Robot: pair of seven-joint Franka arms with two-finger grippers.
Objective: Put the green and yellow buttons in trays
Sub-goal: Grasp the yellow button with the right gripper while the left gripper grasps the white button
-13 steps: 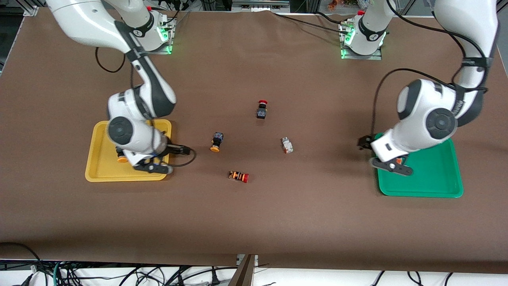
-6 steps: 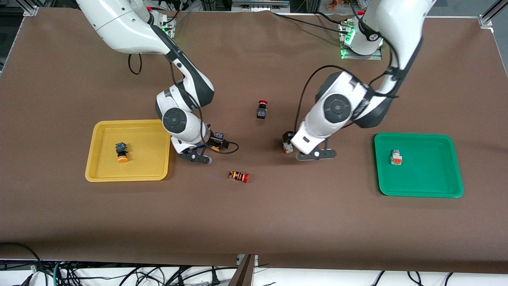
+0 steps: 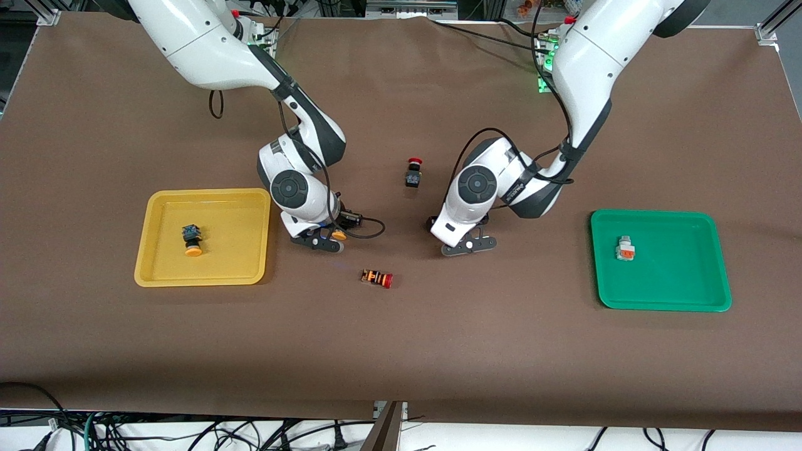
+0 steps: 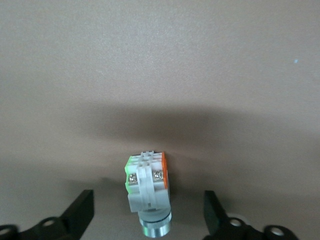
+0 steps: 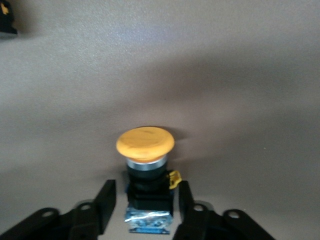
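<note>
My left gripper [image 3: 468, 245] is low over the table's middle and hides a white button from the front camera. In the left wrist view that white button [image 4: 147, 180], with green and orange marks, lies between the wide-open fingers [image 4: 81, 212] of the gripper [image 4: 148, 196]. My right gripper [image 3: 317, 242] is low beside the yellow tray [image 3: 203, 277]. Its open fingers [image 5: 102, 205] stand close on either side of the black body of a yellow-capped button [image 5: 145, 144], whose cap also shows in the front view [image 3: 339, 235]. Another yellow-capped button [image 3: 192, 240] lies in the yellow tray. Another white button [image 3: 625, 249] lies in the green tray [image 3: 664, 307].
A black switch with a red cap [image 3: 413, 173] stands between the two arms, farther from the front camera. An orange-striped switch with a red cap [image 3: 377, 278] lies nearer to the camera, between the two grippers.
Both grippers left the trays, each leaving a button there, and moved to the table's middle. They now sit lower, each around a button on the table.
</note>
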